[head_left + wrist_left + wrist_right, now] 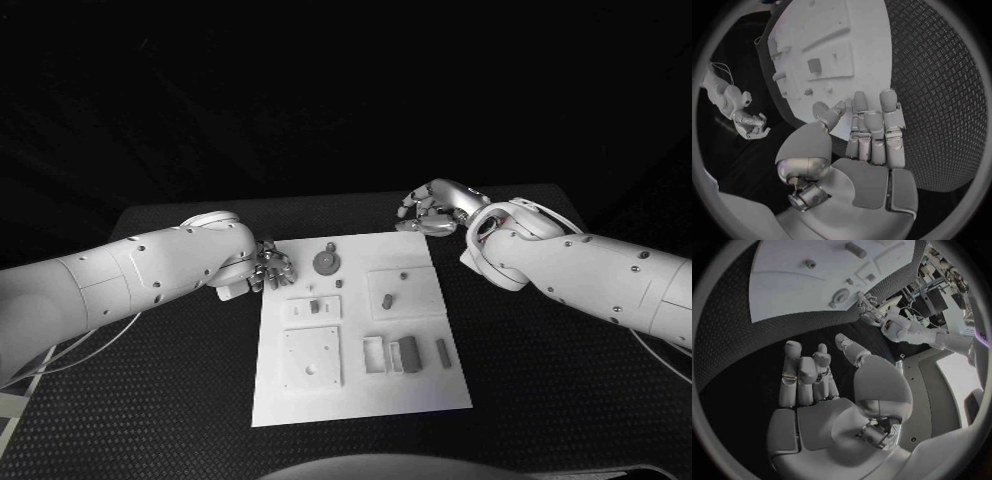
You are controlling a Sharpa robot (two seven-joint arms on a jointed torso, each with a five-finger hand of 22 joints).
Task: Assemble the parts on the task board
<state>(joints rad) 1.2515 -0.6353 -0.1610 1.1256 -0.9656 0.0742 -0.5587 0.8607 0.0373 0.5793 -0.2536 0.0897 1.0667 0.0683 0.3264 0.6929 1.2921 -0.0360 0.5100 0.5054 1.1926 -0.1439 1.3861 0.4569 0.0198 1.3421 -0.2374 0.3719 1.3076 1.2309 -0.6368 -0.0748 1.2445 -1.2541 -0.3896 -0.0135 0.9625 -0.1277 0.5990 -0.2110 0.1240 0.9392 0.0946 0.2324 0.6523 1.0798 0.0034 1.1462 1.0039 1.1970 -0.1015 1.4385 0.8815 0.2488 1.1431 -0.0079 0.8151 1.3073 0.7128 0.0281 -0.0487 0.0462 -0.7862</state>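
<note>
Task board (pixel 361 400) lies mid-bench, loose parts (pixel 408 353) on it near the robot. Left hand (pixel 263 266) at the board's far left edge, fingers (pixel 873 132) partly curled, slightly apart, holding nothing. Right hand (pixel 433 212) off the far right corner, fingers (pixel 804 372) loosely apart, empty. Best to reach in from above, one part per pinch. Open bench (pixel 548 380) on both sides

A robotics lab, by the look of it; a black textured table (pixel 173 400) carries a white task board (pixel 361 390); off to the left stand cluttered racks of equipment (pixel 932 287) and trailing cables (pixel 911 310).
</note>
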